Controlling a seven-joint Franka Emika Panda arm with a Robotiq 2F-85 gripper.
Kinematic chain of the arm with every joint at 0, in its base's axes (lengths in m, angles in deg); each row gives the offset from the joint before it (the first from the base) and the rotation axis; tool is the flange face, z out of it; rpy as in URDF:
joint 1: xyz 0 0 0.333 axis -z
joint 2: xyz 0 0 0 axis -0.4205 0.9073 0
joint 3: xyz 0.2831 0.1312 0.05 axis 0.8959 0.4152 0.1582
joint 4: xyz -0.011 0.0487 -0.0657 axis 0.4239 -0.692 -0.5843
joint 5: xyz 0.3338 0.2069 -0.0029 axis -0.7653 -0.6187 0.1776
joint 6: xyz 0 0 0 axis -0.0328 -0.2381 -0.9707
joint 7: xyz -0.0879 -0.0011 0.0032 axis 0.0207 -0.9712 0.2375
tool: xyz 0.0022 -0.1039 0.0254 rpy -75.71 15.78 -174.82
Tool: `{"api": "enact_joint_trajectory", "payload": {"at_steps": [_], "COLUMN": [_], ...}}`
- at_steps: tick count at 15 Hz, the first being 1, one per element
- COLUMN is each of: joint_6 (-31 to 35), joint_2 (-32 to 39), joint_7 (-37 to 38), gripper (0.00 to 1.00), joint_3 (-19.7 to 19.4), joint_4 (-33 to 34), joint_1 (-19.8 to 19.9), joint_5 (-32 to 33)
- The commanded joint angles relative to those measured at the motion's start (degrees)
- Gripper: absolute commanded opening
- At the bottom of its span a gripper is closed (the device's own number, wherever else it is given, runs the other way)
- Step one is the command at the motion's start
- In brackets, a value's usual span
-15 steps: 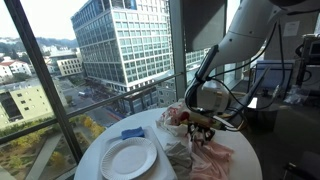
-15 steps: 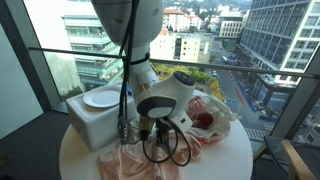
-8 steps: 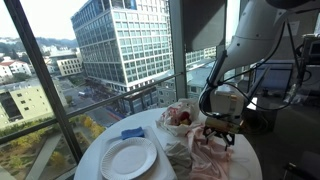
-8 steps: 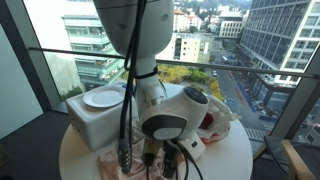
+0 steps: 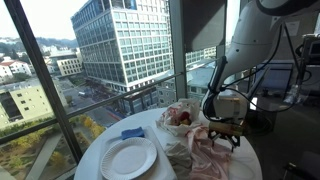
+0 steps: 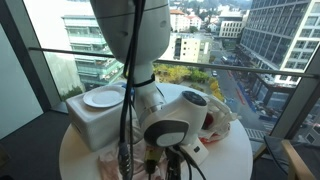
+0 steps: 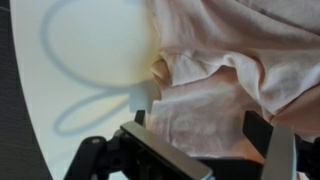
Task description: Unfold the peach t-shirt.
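Peach t-shirt point(image 7: 230, 70) lies crumpled on the white table point(image 7: 70, 90). To the left of the fingers point(image 7: 268, 150) the tabletop is bare. The cloth starts just ahead of them, fills the gap between them and runs on past their right side. The gripper point(image 7: 200, 135) hangs over it, spread wide and holding nothing.
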Motion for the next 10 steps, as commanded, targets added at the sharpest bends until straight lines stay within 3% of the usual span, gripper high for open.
{"api": "enact_joint_trajectory", "payload": {"at_steps": [1, 7, 8, 9, 10], "joint_6": [0.6, -0.5, -0.8, -0.8, -1.2], "joint_2": [2.0, 6.0, 6.6, 7.1, 7.5], "joint_7": [5.5, 11.8, 12.4, 12.9, 13.0], "gripper": [1.00, 1.00, 0.90, 0.74, 0.66], "joint_3": [-3.3, -7.1, -7.3, -7.5, -7.4], "joint_4": [1.6, 5.0, 5.6, 6.0, 6.4], "joint_1": [-4.3, -8.4, -8.6, -8.8, -8.7], "joint_5": [4.2, 9.3, 9.7, 10.1, 10.3]}}
